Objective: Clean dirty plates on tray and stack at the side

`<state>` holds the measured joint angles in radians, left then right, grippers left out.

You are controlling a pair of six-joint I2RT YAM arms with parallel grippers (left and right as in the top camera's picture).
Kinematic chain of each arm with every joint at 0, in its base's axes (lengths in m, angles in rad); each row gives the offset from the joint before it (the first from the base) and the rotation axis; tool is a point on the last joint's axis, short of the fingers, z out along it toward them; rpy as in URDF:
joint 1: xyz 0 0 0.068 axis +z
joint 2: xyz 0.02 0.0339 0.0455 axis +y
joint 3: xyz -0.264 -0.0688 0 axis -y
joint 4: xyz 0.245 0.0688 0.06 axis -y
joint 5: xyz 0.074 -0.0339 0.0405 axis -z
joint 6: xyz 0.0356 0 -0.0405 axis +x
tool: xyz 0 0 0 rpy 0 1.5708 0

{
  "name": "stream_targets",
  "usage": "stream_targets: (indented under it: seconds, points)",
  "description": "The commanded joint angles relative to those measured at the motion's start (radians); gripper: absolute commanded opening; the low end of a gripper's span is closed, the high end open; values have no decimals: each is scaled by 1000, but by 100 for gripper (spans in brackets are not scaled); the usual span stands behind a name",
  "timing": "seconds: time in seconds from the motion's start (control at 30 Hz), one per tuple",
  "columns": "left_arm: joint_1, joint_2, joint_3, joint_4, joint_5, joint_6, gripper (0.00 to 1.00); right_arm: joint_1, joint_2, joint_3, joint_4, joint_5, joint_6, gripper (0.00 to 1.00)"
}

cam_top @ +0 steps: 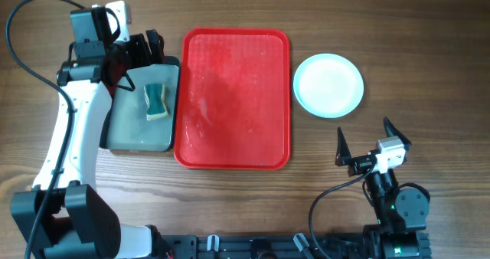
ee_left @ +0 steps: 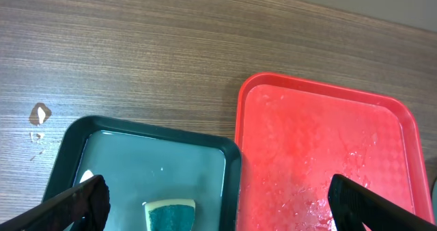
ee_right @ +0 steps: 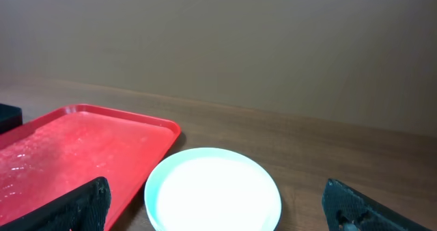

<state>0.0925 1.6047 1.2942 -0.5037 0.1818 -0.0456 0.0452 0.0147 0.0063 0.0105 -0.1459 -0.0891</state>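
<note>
Plates [ee_right: 213, 190] unseen from left wrist | left end effector [cam_top: 146, 48] spread | right end effector [cam_top: 362, 129] spread

Wooden table [cam_top: 230, 205]. Red tray [cam_top: 233, 98] lies flat on it. Pan [cam_top: 130, 132] sits against the tray's left edge. Plates [cam_top: 329, 84] stand just right of the tray, not touching.

Dark-rimmed pan [cam_top: 130, 127] — wet, green sponge [cam_top: 156, 100] inside, wooden table [cam_top: 230, 205] beneath
</note>
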Motion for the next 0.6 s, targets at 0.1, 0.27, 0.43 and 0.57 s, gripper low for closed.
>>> stream_targets:
  seconds: [0.1, 0.27, 0.43, 0.57]
  points:
    - [-1, 6, -2, 3, 8, 5, 100, 6, -10, -1, 1, -11, -15, 100]
    - [-4, 3, -2, -5, 8, 5, 100, 6, -10, -1, 1, -11, -15, 100]
    - [-5, -29, -2, -21, 8, 5, 100, 6, -10, -1, 1, -11, -15, 100]
    - [-5, -83, -2, -39, 8, 5, 100, 6, -10, -1, 1, -11, -15, 100]
